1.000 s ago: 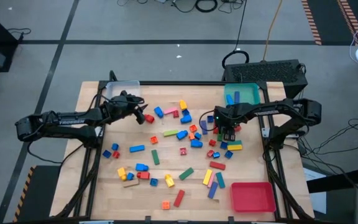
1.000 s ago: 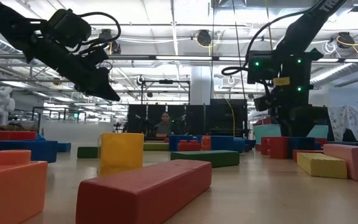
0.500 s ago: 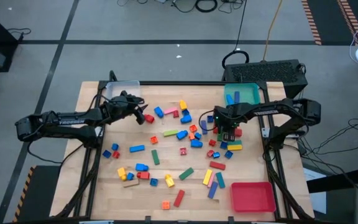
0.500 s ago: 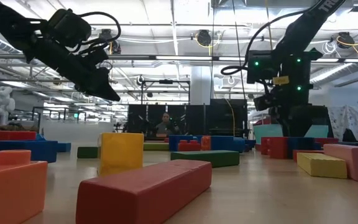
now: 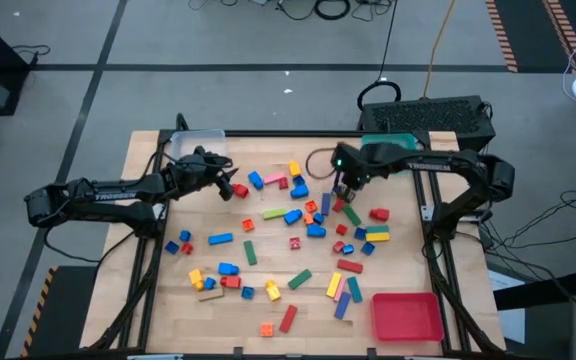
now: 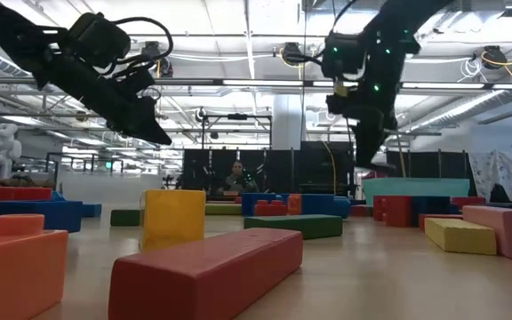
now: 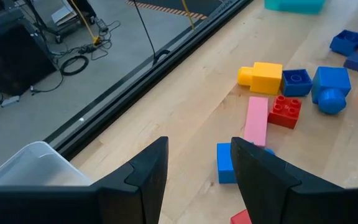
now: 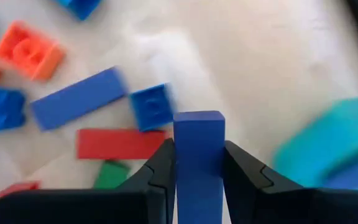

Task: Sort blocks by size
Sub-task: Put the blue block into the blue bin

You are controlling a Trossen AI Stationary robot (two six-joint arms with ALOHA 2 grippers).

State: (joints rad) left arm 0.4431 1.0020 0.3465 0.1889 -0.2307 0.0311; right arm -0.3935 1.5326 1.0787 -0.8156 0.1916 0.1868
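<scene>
Many small coloured blocks (image 5: pixel 293 243) lie scattered on the wooden table. My right gripper (image 5: pixel 343 188) hangs above the blocks near the teal tray (image 5: pixel 388 152), shut on a long blue bar (image 8: pixel 197 143). It also shows high in the low view (image 6: pixel 372 153). My left gripper (image 5: pixel 230 186) hovers at the far left near the clear tray (image 5: pixel 196 145). It is open and empty in the left wrist view (image 7: pixel 197 180), above a blue block (image 7: pixel 225 163) and a pink bar (image 7: pixel 256 119). My right gripper pinches the blue bar's two long sides (image 8: pixel 197 174) between its two fingers. The bar lies along the fingers, and its free end (image 8: pixel 198 121) sticks out past the fingertips. The bar is lifted clear of the table and the blocks below.
A red tray (image 5: pixel 406 316) sits at the near right corner. The teal tray holds a blue block (image 5: pixel 370 158). Bare wood lies along the table's left side (image 5: pixel 158 290). A person shows far behind the table (image 6: pixel 235 175).
My right gripper has risen from the blocks at the right and gone toward the table's far and left edges, carrying the blue bar up clear of the table. A red block it stood over now shows.
</scene>
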